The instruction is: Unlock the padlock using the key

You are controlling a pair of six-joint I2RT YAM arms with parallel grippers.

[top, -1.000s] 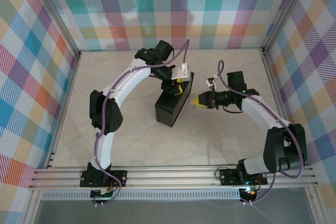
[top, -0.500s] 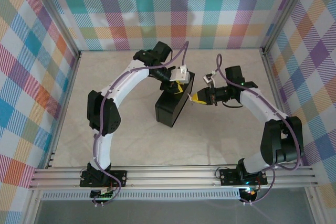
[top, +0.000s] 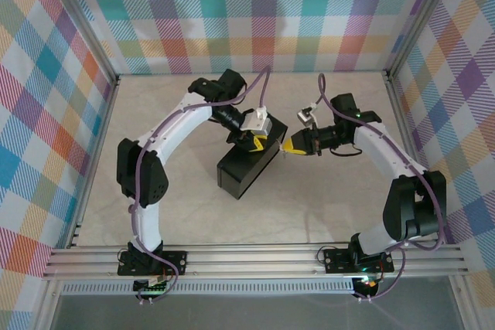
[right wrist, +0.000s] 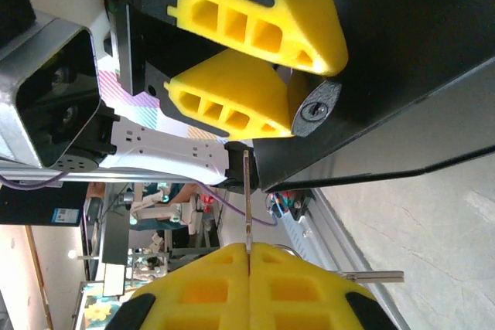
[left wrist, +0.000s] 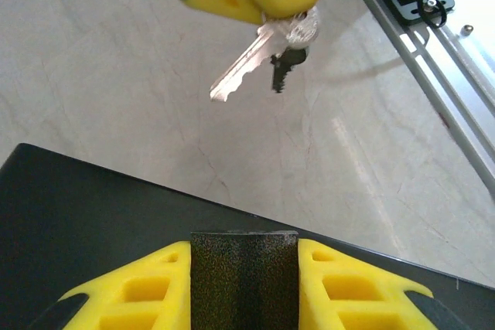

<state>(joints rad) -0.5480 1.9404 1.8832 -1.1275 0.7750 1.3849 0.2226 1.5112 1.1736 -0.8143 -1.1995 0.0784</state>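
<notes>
The padlock (left wrist: 244,276), a dark grey speckled block, sits between my left gripper's (left wrist: 244,249) yellow fingers, which are shut on it just above the black box (left wrist: 77,222). From the right wrist its keyhole end (right wrist: 315,110) shows between those fingers (right wrist: 263,28). My right gripper (right wrist: 249,246) is shut on the key (right wrist: 247,191), seen edge-on, its tip short of and to the left of the keyhole. The silvery key (left wrist: 244,67) points down-left, with a darker second key (left wrist: 282,67) hanging beside it. From above, the left gripper (top: 254,141) and right gripper (top: 288,147) nearly meet.
The black box (top: 246,166) lies mid-table under the left gripper. Pale tabletop (top: 325,199) lies open in front of it. Metal frame rails (top: 255,256) run along the near edge, and checked walls (top: 255,13) close off the back and sides.
The right gripper with the key barely moved, close to the left gripper. The left arm swung left and the box shifted left and toward the near edge.
</notes>
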